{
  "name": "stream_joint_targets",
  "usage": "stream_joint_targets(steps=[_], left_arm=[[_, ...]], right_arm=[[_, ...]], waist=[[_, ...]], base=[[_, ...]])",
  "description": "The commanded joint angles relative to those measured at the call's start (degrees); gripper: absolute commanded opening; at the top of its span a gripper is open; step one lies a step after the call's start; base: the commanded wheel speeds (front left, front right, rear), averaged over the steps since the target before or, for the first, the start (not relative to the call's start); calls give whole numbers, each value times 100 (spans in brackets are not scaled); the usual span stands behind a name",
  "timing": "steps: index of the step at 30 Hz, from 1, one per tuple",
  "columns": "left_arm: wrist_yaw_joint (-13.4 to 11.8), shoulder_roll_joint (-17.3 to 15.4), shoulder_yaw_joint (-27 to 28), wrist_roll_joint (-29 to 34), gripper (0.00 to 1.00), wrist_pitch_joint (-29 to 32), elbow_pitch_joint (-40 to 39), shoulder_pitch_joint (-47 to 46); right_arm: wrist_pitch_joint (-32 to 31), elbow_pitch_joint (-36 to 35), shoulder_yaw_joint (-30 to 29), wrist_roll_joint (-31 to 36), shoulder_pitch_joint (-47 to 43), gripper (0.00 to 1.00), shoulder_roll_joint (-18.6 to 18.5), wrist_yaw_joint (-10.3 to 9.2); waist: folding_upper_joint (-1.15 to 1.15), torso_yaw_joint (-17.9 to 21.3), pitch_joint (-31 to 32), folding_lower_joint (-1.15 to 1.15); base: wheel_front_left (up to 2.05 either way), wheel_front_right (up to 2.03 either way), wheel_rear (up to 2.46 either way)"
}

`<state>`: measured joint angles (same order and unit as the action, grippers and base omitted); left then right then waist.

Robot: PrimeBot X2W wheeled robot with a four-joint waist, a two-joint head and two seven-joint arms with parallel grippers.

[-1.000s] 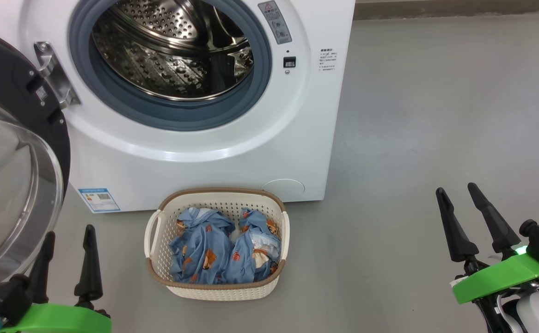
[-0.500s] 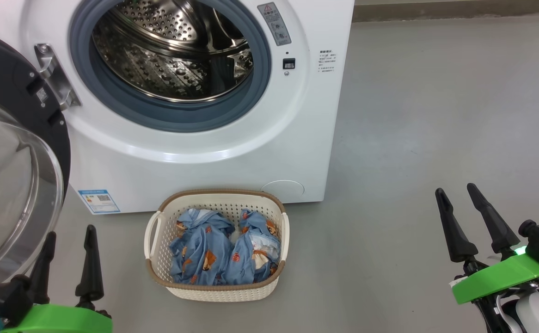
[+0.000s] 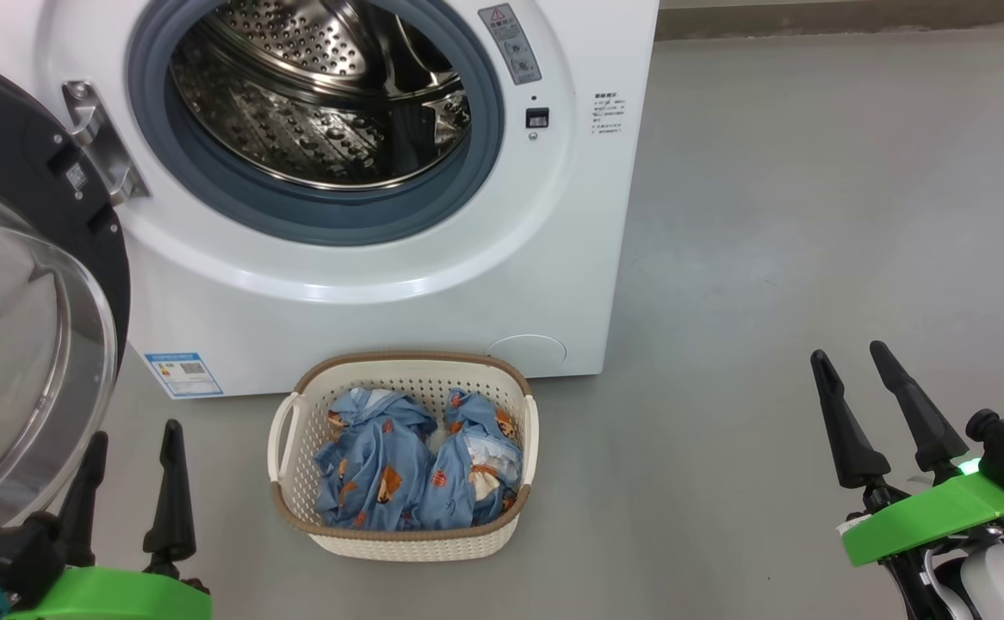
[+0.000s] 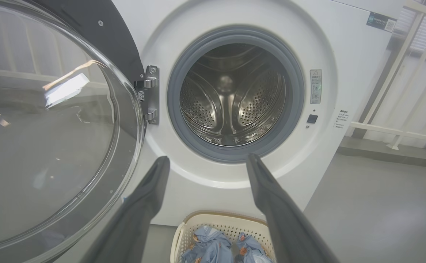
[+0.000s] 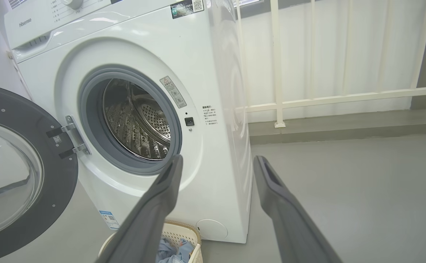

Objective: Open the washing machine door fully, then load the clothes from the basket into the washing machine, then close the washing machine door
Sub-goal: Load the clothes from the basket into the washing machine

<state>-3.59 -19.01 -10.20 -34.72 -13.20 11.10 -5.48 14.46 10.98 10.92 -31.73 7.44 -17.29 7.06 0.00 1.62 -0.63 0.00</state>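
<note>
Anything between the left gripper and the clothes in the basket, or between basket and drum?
Nothing visible. Only bare floor and the wall of the basket lie between the open left gripper and the clothes. The washing machine door is swung out left, off both paths; the washing machine drum mouth above the basket is unobstructed.

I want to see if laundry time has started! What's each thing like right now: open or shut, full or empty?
washing machine door: swung wide open
washing machine: drum empty
basket: upright, holding the clothes
clothes: crumpled, not loaded yet
left gripper: jaws open, holding nothing
right gripper: jaws open, holding nothing
</note>
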Motion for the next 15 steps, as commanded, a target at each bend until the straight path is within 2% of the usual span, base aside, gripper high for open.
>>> stream_joint_targets(steps=[1, 9, 15], left_arm=[[-39, -203, 206, 5, 100, -57, -109, -117], [-44, -213, 177, -24, 100, -38, -97, -133], [-45, -222, 158, -38, 100, -41, -92, -140]], right_arm=[[54, -135, 77, 20, 24, 100, -82, 43], [54, -153, 76, 11, 28, 100, -90, 43], [54, -152, 88, 1, 30, 100, -99, 43]], waist=[[0, -5, -5, 0], [0, -27, -26, 0], [0, -34, -30, 0]], base=[[0, 0, 0], [11, -11, 0], [90, -90, 0]])
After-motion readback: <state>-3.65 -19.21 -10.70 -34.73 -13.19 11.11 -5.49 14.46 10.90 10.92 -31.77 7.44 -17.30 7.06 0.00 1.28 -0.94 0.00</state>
